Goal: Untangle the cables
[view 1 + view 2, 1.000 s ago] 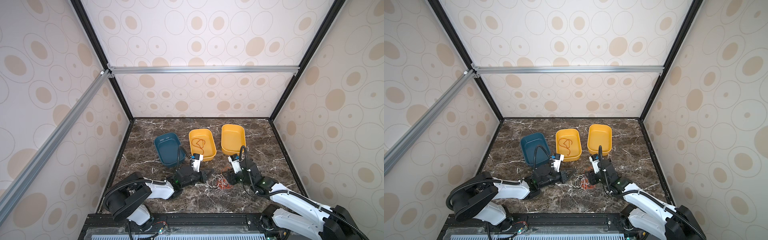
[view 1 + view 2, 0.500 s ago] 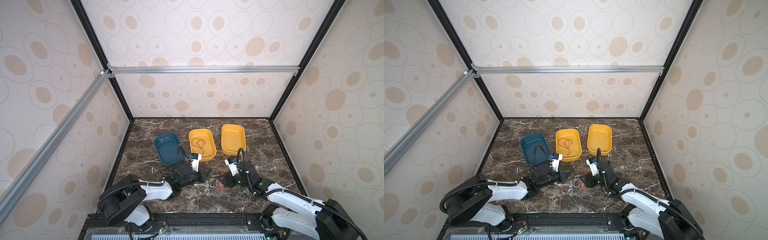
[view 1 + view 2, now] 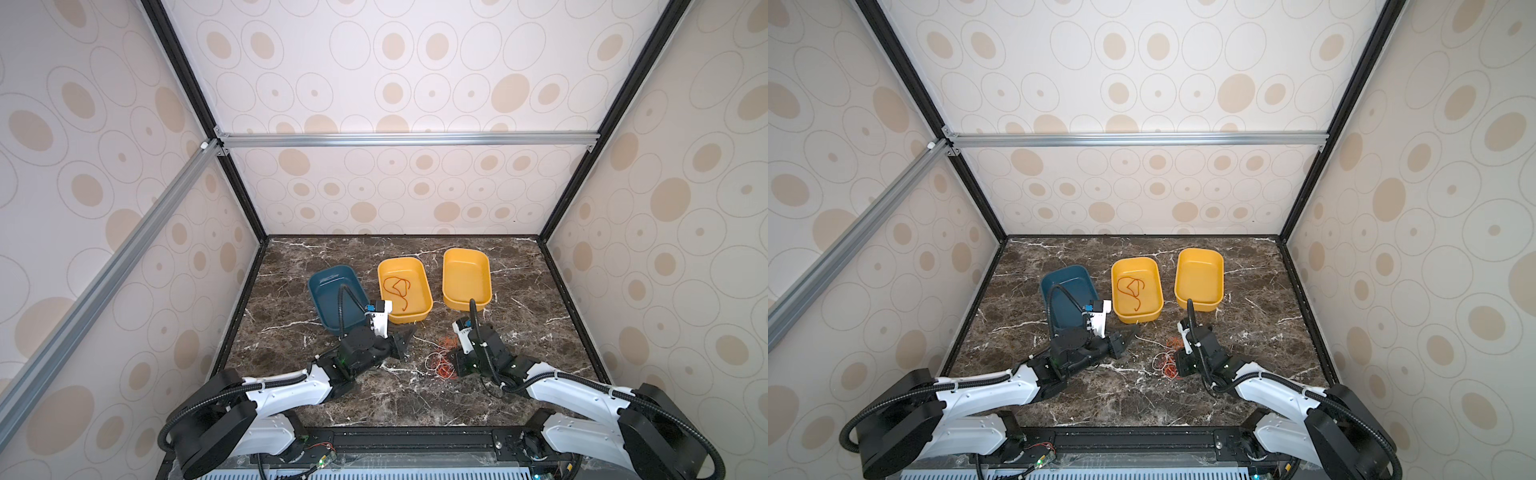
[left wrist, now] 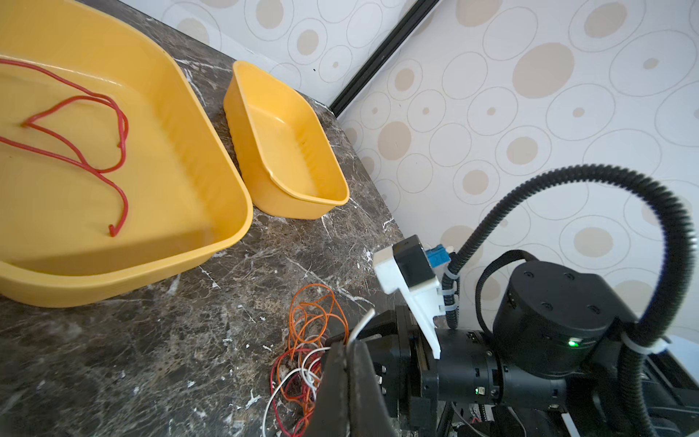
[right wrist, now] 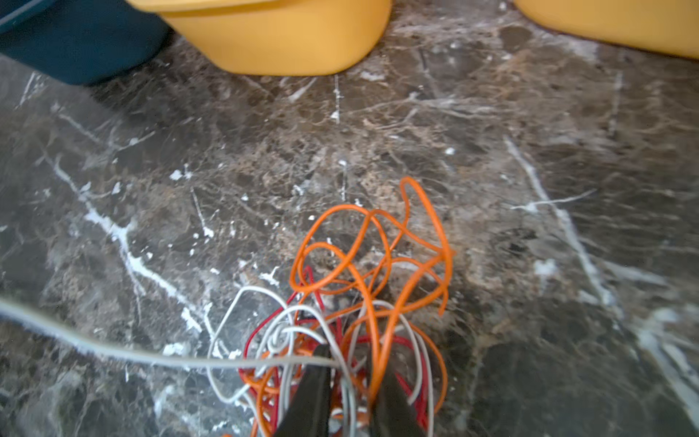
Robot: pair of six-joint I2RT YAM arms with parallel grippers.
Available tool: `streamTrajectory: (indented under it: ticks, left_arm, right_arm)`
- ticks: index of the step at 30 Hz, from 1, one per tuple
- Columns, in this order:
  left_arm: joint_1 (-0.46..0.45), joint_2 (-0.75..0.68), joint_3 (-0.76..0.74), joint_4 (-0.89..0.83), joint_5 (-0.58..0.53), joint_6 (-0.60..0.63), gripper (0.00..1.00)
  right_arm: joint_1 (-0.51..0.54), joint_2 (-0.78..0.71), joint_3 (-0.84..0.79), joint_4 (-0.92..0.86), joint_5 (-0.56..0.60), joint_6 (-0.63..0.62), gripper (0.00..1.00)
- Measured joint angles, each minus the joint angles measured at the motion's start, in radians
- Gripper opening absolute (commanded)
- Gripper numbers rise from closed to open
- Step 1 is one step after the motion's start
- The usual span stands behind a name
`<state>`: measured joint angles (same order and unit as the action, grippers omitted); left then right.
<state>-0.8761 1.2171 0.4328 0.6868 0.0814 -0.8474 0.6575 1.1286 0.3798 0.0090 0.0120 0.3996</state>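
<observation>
Here, both my forearms lie low over the desk [image 3: 395,403], reaching inward. My left jaws are pinched on a white cable [image 4: 362,322]. My right jaws stand narrow around strands of the cables [image 5: 333,302]; whether they grip, I cannot tell. Beyond, a red cable [image 4: 123,130] lies in the middle yellow tray [image 4: 223,162].

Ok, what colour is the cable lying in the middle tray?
Red. The cable in the middle yellow tray shows best in the left wrist view.

blue tray [image 3: 326,286], middle yellow tray [image 3: 420,291], right yellow tray [image 3: 466,278] on marble tabletop [image 3: 540,328]
</observation>
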Motion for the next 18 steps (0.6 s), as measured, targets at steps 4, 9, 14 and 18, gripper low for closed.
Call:
streamTrajectory:
  ticks: [4,9,14,18]
  left_arm:
    - [0.024,-0.085,-0.003,-0.076,-0.026,0.015,0.0]
    - [0.06,-0.19,-0.005,-0.153,-0.064,0.033,0.0]
    - [0.087,-0.266,-0.016,-0.209,-0.089,0.04,0.0]
    - [0.097,-0.296,-0.016,-0.237,-0.099,0.045,0.0]
  right_arm:
    - [0.003,-0.01,0.029,-0.036,0.077,0.032,0.21]
    - [0.0,-0.011,0.072,-0.111,0.185,0.102,0.59]
    - [-0.019,-0.01,0.084,-0.189,0.249,0.15,0.66]
    - [-0.032,-0.01,0.085,-0.231,0.264,0.162,0.67]
